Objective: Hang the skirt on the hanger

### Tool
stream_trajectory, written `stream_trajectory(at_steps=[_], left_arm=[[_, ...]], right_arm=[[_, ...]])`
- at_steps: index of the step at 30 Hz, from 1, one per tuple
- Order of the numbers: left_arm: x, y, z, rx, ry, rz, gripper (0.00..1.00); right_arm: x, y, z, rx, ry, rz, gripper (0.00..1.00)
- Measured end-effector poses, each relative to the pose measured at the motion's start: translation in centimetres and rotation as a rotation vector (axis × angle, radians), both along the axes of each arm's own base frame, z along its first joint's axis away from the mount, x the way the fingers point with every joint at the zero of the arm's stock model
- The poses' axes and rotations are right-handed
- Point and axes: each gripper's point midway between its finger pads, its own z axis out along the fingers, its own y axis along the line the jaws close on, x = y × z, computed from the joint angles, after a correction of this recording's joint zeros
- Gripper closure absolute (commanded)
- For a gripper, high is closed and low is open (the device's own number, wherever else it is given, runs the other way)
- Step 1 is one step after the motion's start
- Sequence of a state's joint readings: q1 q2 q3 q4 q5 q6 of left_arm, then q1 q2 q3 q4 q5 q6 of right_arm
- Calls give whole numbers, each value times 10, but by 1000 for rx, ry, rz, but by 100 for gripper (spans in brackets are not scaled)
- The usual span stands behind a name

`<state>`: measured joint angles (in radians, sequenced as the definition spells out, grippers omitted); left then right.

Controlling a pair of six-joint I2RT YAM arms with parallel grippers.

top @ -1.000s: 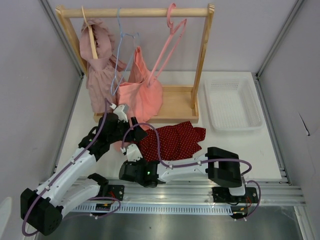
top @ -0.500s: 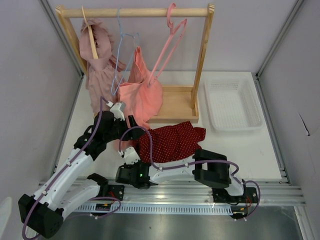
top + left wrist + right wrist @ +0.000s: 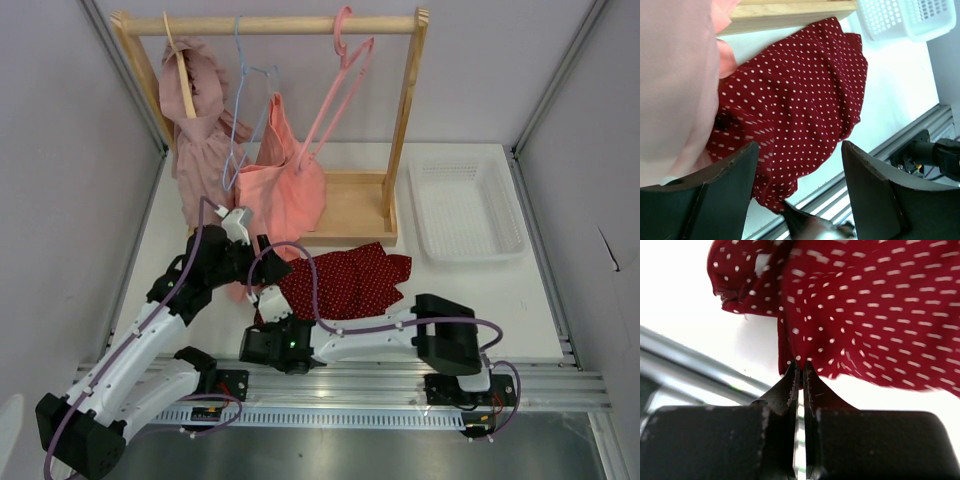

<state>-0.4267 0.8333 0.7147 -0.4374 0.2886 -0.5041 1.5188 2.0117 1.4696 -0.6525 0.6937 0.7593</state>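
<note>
**Right elbow swings back out, pinch stays on the hem**

Right arm's elbow has slid out toward 3 o'clock over the last half second, and the wrist has crept up a touch toward the cloth. The left arm has barely budged.

At the fingertips now: the right gripper (image 3: 800,364) is squeezed tight, its dark fingers (image 3: 790,385) pressed together on a small fold of the skirt (image 3: 880,305). A sliver of hem is caught between the tips, and the dotted red cloth fans away toward 1 o'clock in the wrist view. From above, that pinch sits at the skirt's 8 o'clock edge.

The left gripper (image 3: 799,150) is spread wide with nothing in it, both fingers (image 3: 720,195) clear of the cloth, hanging over the skirt's 9 o'clock side. The salmon garment (image 3: 675,75) fills the left of its view.

Wider out, the skirt (image 3: 345,280) lies rumpled on the white table (image 3: 480,290), at 6 o'clock of the wooden rack (image 3: 290,24). The pink hanger (image 3: 347,52) hangs tilted from the rail at the skirt's 12 o'clock, well apart from it. A white basket (image 3: 465,205) sits at the skirt's 2 o'clock.
</note>
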Motion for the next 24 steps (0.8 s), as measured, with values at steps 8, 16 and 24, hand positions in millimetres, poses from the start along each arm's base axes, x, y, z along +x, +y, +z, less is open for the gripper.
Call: stream_trajectory(at_steps=[8,16,24], left_arm=[[-8,-6,11,-78,-65,-41,28],[-28,-8,-18,-64,33,-96,32],[-32,-15,-12,-89,23,-130,29]], right_arm=[[-8,-37,68,84,13,-22,100],[12,-81,122,174,-31,-153,100],[30,-130,133,148,-33,-254,100]])
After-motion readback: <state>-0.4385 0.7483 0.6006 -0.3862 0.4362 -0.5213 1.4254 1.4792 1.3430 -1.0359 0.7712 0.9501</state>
